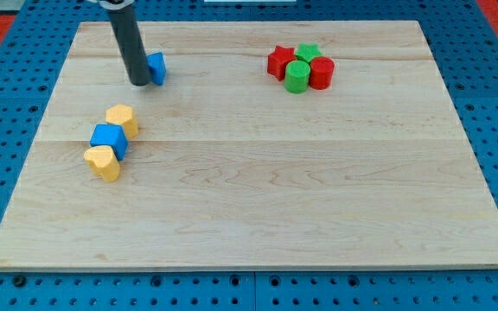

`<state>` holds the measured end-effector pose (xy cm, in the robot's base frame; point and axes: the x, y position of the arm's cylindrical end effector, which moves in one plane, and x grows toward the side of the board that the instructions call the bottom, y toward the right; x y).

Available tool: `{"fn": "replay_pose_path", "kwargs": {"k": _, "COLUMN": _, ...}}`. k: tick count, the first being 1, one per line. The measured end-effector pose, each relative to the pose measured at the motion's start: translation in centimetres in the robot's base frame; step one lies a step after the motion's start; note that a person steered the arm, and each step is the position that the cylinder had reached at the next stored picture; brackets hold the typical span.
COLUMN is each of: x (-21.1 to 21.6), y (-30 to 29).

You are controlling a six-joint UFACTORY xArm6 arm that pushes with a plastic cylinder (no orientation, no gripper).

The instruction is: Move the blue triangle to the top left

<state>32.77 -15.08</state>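
Observation:
The blue triangle (156, 67) lies on the wooden board (258, 190) in its upper left part, partly hidden behind my rod. My tip (139, 82) rests on the board right against the triangle's left side. The rod rises from there to the view's top edge.
A blue cube (109, 139) sits between two yellow blocks, one (122, 118) above it and one (103, 161) below it, at the left. At the upper right, a red star (279, 62), a green star (308, 53), a green cylinder (296, 76) and a red cylinder (321, 72) cluster together.

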Motion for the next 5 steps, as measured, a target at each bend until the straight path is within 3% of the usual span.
{"fn": "replay_pose_path", "kwargs": {"k": 1, "x": 0.1, "y": 3.1}}
{"fn": "replay_pose_path", "kwargs": {"k": 2, "x": -3.5, "y": 5.6}}
{"fn": "replay_pose_path", "kwargs": {"k": 3, "x": -4.0, "y": 0.6}}
{"fn": "replay_pose_path", "kwargs": {"k": 5, "x": -3.3, "y": -2.5}}
